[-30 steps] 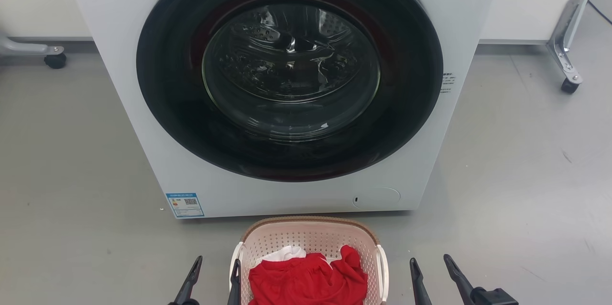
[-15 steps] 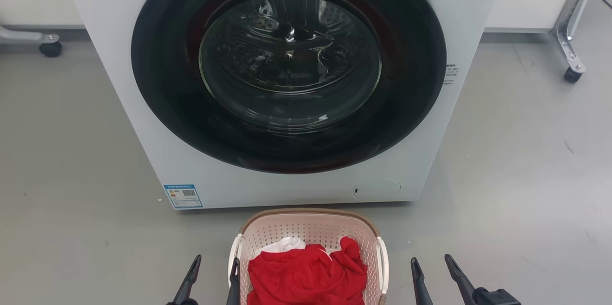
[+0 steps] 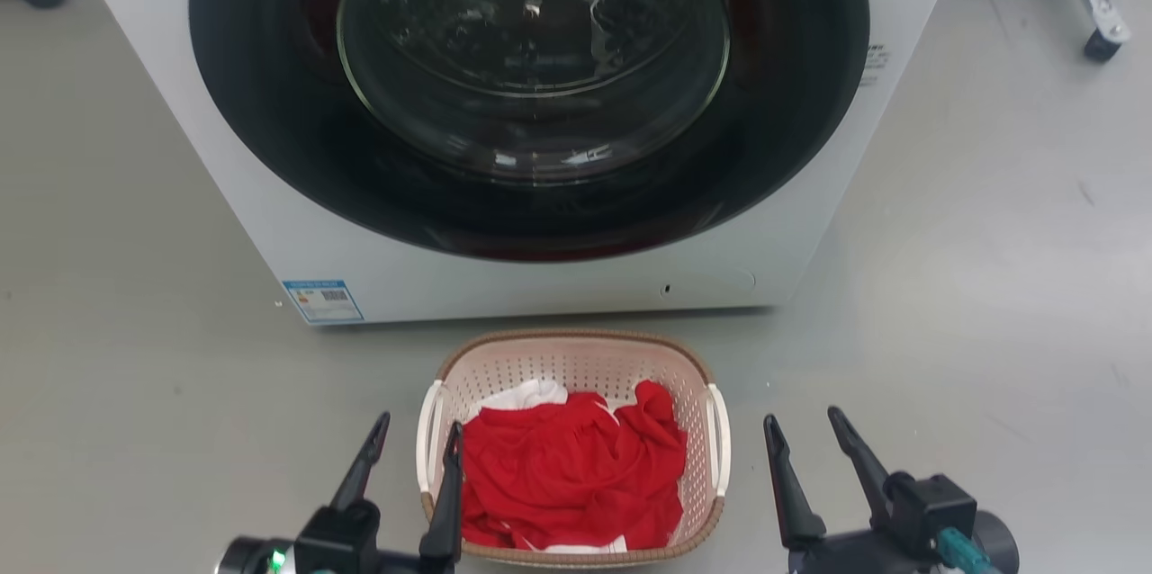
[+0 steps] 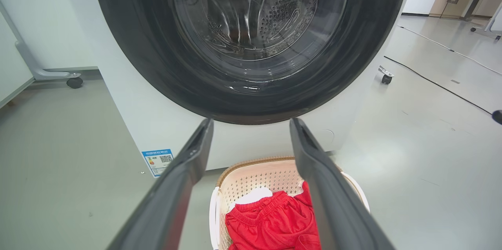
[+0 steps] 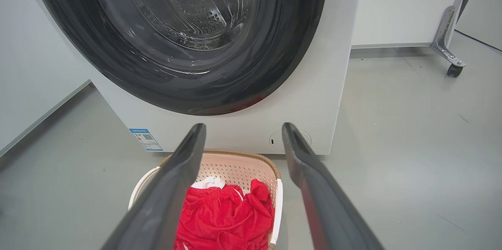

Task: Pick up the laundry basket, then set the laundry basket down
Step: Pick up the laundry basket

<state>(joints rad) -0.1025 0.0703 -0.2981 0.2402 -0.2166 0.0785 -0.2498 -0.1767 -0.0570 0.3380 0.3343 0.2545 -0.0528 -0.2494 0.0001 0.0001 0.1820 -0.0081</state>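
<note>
Under red cloth [image 3: 567, 475] in laundry basket [image 3: 576, 364], white garment [image 3: 522, 396], mostly obsc.

The washer [image 3: 540, 291] runs off the top edge in the head view. Print on its blue sticker [image 3: 322, 300] is too small to read. A white cloth [image 3: 526, 394], possibly a shirt, lies mostly buried under the red garment [image 3: 567, 466] in the laundry basket [image 3: 576, 356], whose near end both wrist views cut off.

Head looks down; both wrists face washer [image 3: 540, 291].
</note>
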